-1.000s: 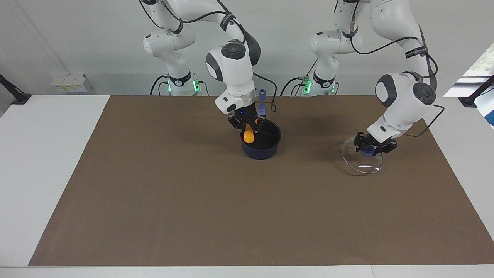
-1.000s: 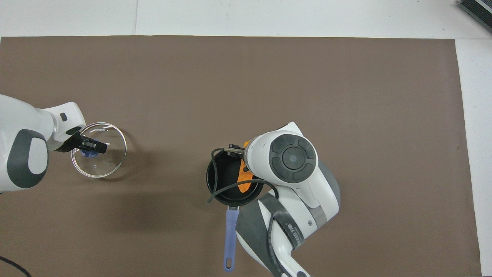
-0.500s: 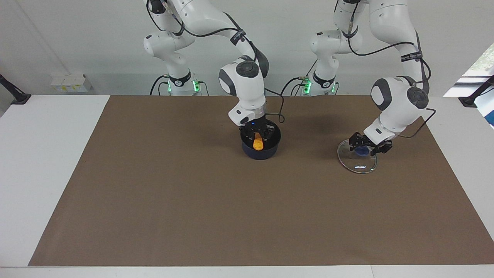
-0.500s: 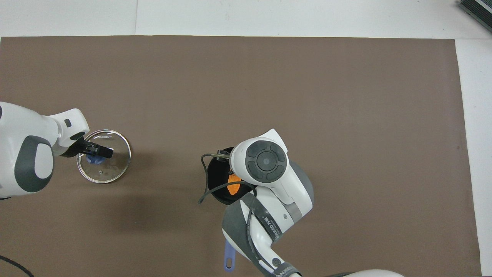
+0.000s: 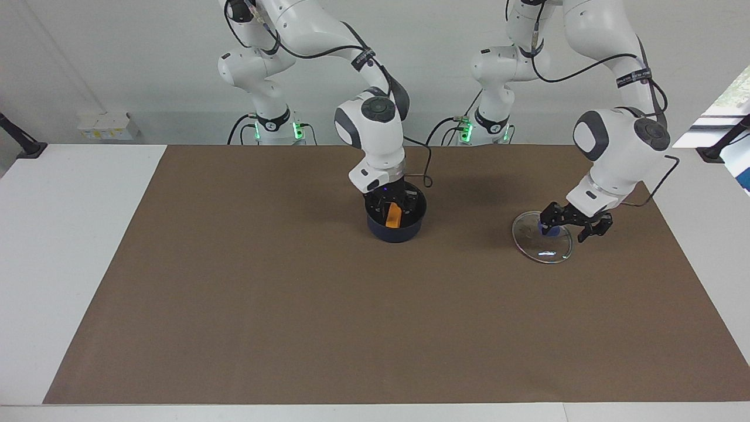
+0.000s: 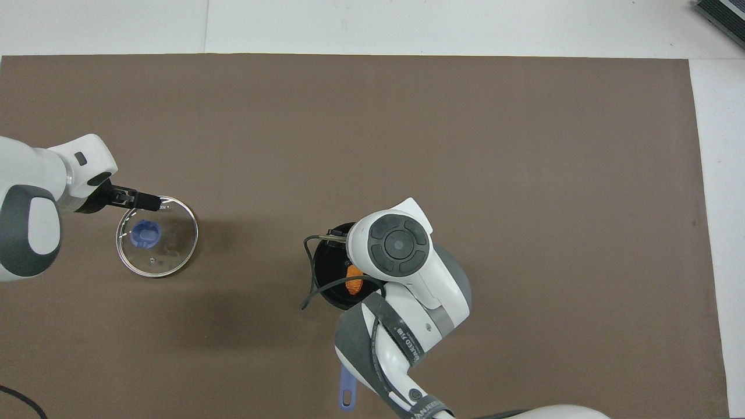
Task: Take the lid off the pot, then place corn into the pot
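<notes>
Corn (image 5: 394,215) sits inside the pot (image 5: 396,232), being released by my right gripper (image 5: 394,206). My left gripper (image 5: 576,224), released, hovers over the lid (image 5: 542,247); no legible writing.

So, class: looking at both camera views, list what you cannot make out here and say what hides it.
- Overhead view: most of the pot and corn is covered by the right arm.
- Overhead view: the right tool is hidden under its own wrist.
- Facing view: whether the right tool is gripping the corn is too small to tell.
- Facing view: the pot's handle is hidden by the right arm.
</notes>
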Robot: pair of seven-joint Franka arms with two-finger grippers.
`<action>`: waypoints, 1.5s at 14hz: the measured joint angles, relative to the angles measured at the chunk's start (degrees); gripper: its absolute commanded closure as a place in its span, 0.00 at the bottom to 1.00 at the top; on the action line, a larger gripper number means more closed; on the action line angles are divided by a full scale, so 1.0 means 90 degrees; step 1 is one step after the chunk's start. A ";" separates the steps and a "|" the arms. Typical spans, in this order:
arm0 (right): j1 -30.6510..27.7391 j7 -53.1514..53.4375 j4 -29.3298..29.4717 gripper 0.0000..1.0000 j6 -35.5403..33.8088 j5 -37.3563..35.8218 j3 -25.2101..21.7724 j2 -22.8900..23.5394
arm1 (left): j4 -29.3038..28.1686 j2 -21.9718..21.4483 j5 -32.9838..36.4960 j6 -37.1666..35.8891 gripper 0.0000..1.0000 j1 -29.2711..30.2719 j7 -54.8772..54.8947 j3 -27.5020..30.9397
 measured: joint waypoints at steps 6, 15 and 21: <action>-0.0001 0.0206 0.0163 0.00 0.0040 0.0001 0.0000 -0.0007 | 0.1255 -0.0051 0.0424 -0.1319 0.00 -0.0131 -0.1298 -0.0037; -0.1018 -0.0325 0.0520 0.00 -0.1073 -0.0038 -0.0098 -0.1153 | 0.2842 -0.0559 0.0535 -0.3829 0.00 -0.0088 -0.1673 0.0124; -0.2712 -0.2060 0.0535 0.00 -0.2187 -0.0043 -0.0145 -0.2208 | 0.3338 -0.0619 0.0535 -0.4757 0.00 -0.0152 -0.1702 0.0049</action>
